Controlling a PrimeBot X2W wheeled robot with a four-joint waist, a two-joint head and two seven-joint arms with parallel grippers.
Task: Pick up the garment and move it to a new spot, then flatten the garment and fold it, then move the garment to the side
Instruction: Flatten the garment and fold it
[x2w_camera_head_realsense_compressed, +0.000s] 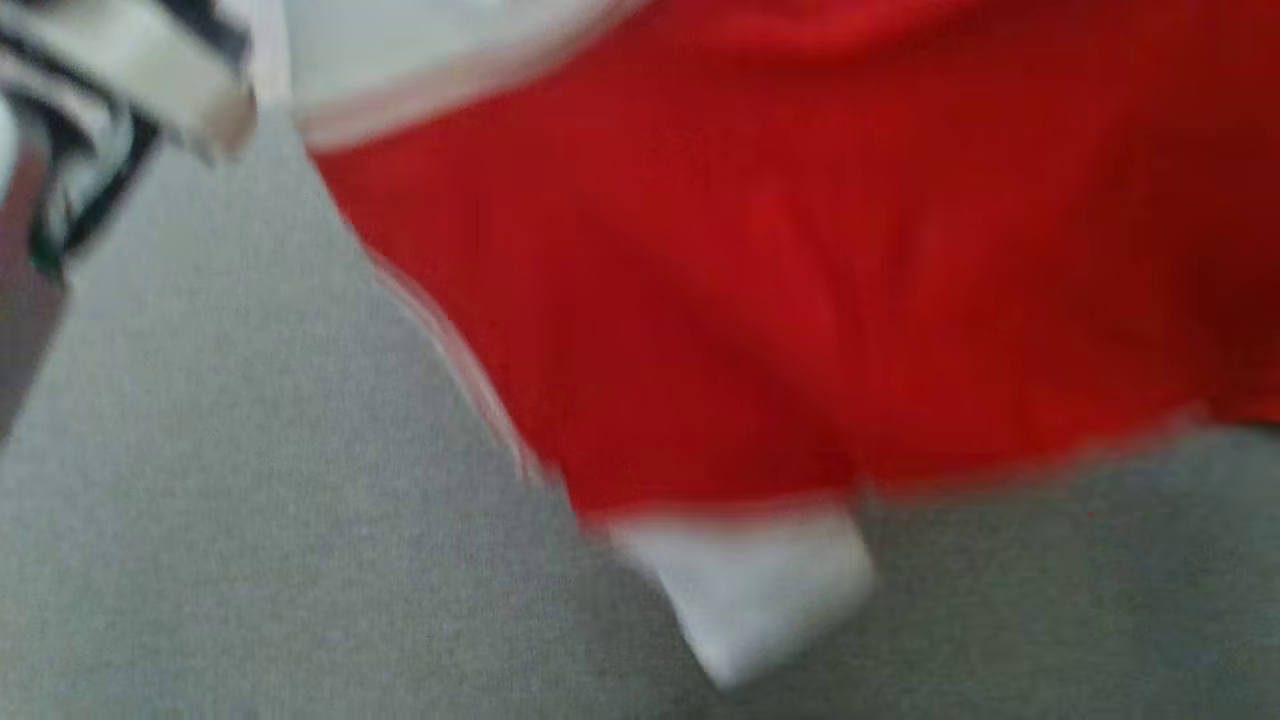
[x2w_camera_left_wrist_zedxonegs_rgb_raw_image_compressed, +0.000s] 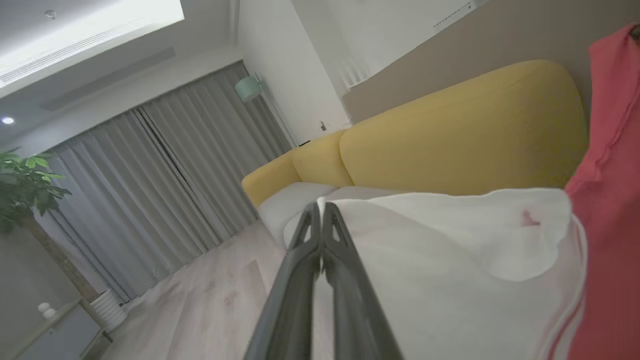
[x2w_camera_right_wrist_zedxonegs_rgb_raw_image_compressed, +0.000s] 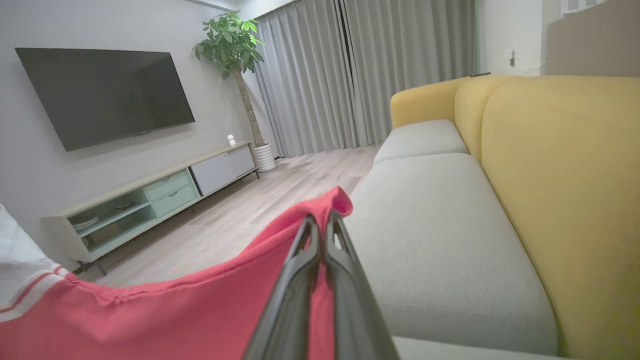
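The garment (x2w_camera_head_realsense_compressed: 800, 280), a red top with white sleeves and thin stripes where red meets white, is held between both hands over the grey seat cushion (x2w_camera_head_realsense_compressed: 250, 500) of a yellow-backed sofa (x2w_camera_right_wrist_zedxonegs_rgb_raw_image_compressed: 560, 175). In the heavily blurred head view, the red cloth is spread across the upper right, and a white sleeve end is seen at its lower edge above the cushion. Whether the cloth touches the cushion cannot be told.

In the left wrist view, the left hand (x2w_camera_left_wrist_zedxonegs_rgb_raw_image_compressed: 321, 207) is seen with its two dark fingers pressed together on a white fold of the garment. The white cloth is draped to the right of the fingers, and the red body is seen along that view's right edge.

In the right wrist view, the right hand (x2w_camera_right_wrist_zedxonegs_rgb_raw_image_compressed: 320, 222) is pinched shut on a red edge of the garment, and a small corner of cloth is seen just past the fingertips. From there the red cloth is stretched away to the lower left, where a striped white sleeve is seen at the edge.

Beyond the sofa, grey curtains (x2w_camera_right_wrist_zedxonegs_rgb_raw_image_compressed: 375, 70), a potted plant (x2w_camera_right_wrist_zedxonegs_rgb_raw_image_compressed: 230, 45), a wall-mounted television (x2w_camera_right_wrist_zedxonegs_rgb_raw_image_compressed: 105, 92), a low cabinet (x2w_camera_right_wrist_zedxonegs_rgb_raw_image_compressed: 150, 195) and a wooden floor (x2w_camera_right_wrist_zedxonegs_rgb_raw_image_compressed: 280, 190) are seen
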